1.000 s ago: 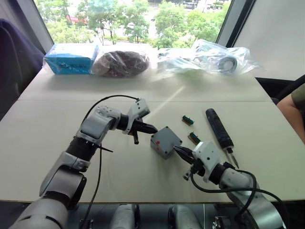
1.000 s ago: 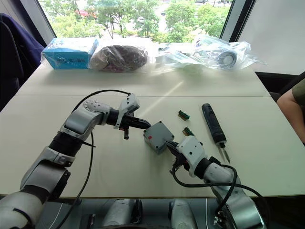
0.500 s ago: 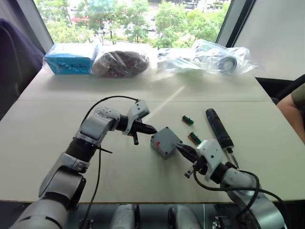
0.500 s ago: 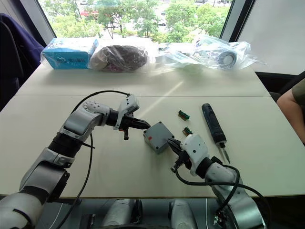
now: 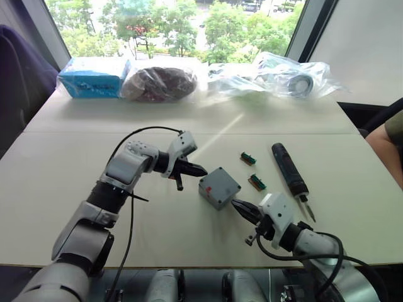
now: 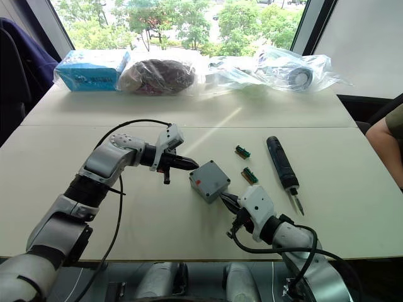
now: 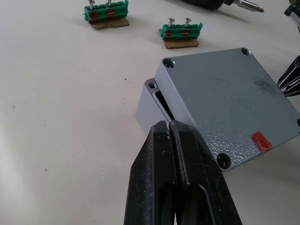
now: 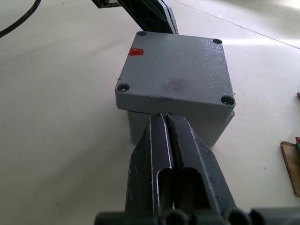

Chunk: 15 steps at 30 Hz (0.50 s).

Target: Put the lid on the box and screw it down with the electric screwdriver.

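The grey lid [image 5: 220, 183] lies on the grey box [image 7: 149, 101], slid slightly askew so one box corner peeks out. A red mark shows on the lid's top. My left gripper [image 5: 201, 170] is shut, its tips against the lid's edge on the left side [image 7: 168, 125]. My right gripper [image 5: 236, 202] is shut too, its tips at the lid's near edge, just above the box wall [image 8: 164, 116]. The black electric screwdriver [image 5: 288, 171] lies on the table to the right of the box, bit pointing toward me.
Two small green parts [image 5: 247, 158] [image 5: 256, 182] lie between box and screwdriver. Along the far edge sit a blue pack [image 5: 94, 77], a dark bag [image 5: 160, 83] and clear bags [image 5: 277, 77]. A person's arm [image 5: 391, 148] shows at the right edge.
My right arm has drawn back a little toward the near table edge, its tips staying by the box. The left arm, the box and the lid have not moved.
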Motion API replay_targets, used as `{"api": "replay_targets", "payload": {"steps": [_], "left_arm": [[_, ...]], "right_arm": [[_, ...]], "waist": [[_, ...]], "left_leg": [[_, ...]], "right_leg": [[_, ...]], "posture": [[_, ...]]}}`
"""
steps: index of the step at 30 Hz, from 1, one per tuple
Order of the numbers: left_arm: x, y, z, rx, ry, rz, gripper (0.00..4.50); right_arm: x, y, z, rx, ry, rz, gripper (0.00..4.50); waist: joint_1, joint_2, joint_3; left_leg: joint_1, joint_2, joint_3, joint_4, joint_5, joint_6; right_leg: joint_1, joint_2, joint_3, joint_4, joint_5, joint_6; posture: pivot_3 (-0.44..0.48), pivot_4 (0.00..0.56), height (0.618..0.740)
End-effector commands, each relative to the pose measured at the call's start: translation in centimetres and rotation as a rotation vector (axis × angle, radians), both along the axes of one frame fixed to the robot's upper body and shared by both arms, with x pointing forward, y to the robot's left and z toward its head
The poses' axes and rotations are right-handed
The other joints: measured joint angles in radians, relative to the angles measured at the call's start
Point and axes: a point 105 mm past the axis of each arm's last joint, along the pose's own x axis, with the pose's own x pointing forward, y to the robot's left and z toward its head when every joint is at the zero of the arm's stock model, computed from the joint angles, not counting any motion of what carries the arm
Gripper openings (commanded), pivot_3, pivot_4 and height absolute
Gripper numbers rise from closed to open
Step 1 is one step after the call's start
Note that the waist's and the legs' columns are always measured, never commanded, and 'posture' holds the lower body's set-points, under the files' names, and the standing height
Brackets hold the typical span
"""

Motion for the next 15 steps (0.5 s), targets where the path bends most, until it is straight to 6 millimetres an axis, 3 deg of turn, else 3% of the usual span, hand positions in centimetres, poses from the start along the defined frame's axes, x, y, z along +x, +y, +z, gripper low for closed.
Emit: {"api": "replay_targets", "payload": {"steps": [1,15], "left_arm": [[-0.24,-0.33,1.91,-0.043,-0.042,-0.03,0.0],[-0.33,-0.18,1.85,-0.044,-0.035,-0.022,0.0]], "right_arm": [[0.4,0.38,1.08,0.005,-0.058,0.016,0.03],[1.35,0.56,1.27,-0.001,-0.089,0.003,0.03]], "waist": [[0.0,0.0,0.0],[0.0,0.0,0.0]], "left_leg": [[0.0,0.0,0.0,0.0,0.0,0.0],[0.0,0.0,0.0,0.0,0.0,0.0]], "right_leg": [[0.0,0.0,0.0,0.0,0.0,0.0],[0.0,0.0,0.0,0.0,0.0,0.0]], "posture": [[0.0,0.15,0.74],[0.0,0.15,0.74]]}}
